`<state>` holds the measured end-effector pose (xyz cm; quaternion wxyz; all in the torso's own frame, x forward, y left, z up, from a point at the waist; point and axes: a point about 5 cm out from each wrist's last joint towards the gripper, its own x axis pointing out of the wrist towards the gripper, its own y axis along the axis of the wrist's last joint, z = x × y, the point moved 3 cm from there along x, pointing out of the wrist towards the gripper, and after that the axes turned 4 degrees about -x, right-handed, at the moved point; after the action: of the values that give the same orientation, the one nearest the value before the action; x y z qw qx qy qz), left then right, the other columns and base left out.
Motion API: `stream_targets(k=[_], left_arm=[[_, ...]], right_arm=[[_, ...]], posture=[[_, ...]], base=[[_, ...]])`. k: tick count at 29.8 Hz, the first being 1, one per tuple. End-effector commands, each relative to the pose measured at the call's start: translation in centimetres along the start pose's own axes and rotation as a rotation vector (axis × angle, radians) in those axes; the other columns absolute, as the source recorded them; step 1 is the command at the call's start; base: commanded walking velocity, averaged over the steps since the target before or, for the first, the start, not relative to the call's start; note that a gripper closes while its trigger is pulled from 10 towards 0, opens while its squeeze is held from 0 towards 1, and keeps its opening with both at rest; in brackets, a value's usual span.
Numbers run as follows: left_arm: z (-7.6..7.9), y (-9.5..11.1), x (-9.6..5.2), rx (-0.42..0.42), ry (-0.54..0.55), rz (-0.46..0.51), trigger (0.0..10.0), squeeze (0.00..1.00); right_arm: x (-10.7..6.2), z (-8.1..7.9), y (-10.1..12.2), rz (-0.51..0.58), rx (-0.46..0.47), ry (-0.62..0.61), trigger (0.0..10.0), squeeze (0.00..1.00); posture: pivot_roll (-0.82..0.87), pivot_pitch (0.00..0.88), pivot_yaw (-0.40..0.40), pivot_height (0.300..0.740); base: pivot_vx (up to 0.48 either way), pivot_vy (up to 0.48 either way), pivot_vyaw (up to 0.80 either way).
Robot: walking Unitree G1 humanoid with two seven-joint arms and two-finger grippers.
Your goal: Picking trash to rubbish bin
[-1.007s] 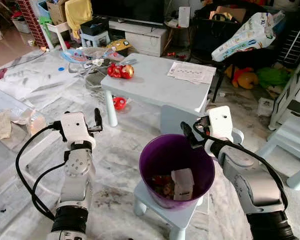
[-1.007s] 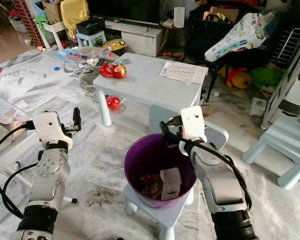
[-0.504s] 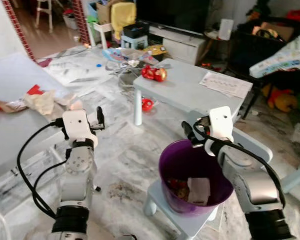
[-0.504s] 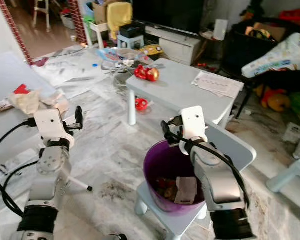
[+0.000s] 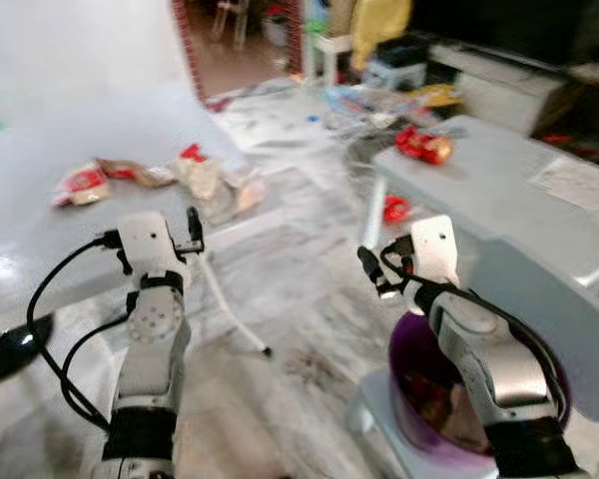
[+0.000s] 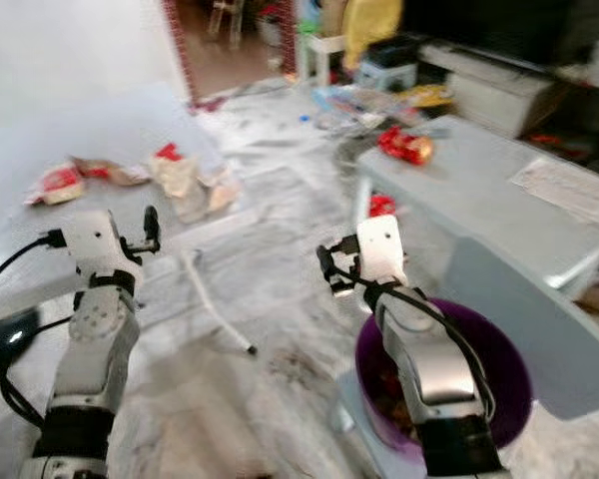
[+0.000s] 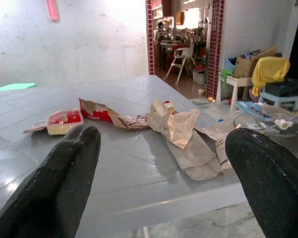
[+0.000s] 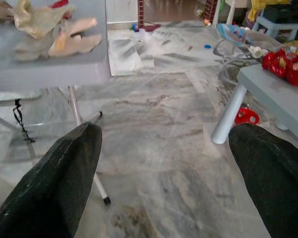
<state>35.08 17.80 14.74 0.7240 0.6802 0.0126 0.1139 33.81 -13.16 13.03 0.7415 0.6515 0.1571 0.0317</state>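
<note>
1. Before the robot's chest, both silver arms were raised with forearms bent upward; the left gripper (image 7: pixel 159 163) had its fingers spread wide and held nothing.
2. The right gripper (image 8: pixel 164 168) was likewise spread and empty, hanging over the marble floor (image 8: pixel 154 148).
3. Crumpled wrappers (image 7: pixel 181 131) and a red-and-white packet (image 7: pixel 59 121) lay on the grey tabletop (image 7: pixel 114 173), ahead of the left fingers and well apart from them.
4. The purple rubbish bin (image 6: pixel 504 374) stood by the right forearm, litter inside.
</note>
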Motion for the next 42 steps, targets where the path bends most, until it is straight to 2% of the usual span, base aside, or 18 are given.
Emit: stream_targets(k=[1,7,16,39,42], left_arm=[[-0.9,0.1,0.0,0.019,0.019,-0.003,10.0,0.0],[-1.1,0.1,0.0,0.027,0.022,-0.012,10.0,0.0],[-1.5,0.0,0.0,0.031,0.024,-0.027,10.0,0.0],[-0.6,-0.3,-0.1,0.024,0.002,-0.055,10.0,0.0],[-0.4,0.1,-0.2,0.008,-0.004,-0.025,10.0,0.0]], right_arm=[[0.2,-0.7,0.5,0.014,0.002,0.016,10.0,0.0],[0.3,-0.6,0.5,0.016,0.005,0.014,10.0,0.0],[0.5,-0.7,0.6,0.027,0.027,0.013,10.0,0.0],[0.5,-0.2,0.4,0.031,0.002,-0.004,10.0,0.0],[0.5,0.0,0.3,0.028,-0.007,-0.006,10.0,0.0]], posture=[[-0.04,0.012,0.027,0.74],[-0.03,0.012,0.03,0.74],[-0.02,0.008,0.028,0.74],[-0.02,0.012,0.027,0.74],[-0.02,0.014,0.023,0.74]], base=[[0.0,0.0,0.8],[0.0,0.0,0.68],[0.0,0.028,0.0],[0.0,0.472,0.0],[0.0,0.3,0.0]])
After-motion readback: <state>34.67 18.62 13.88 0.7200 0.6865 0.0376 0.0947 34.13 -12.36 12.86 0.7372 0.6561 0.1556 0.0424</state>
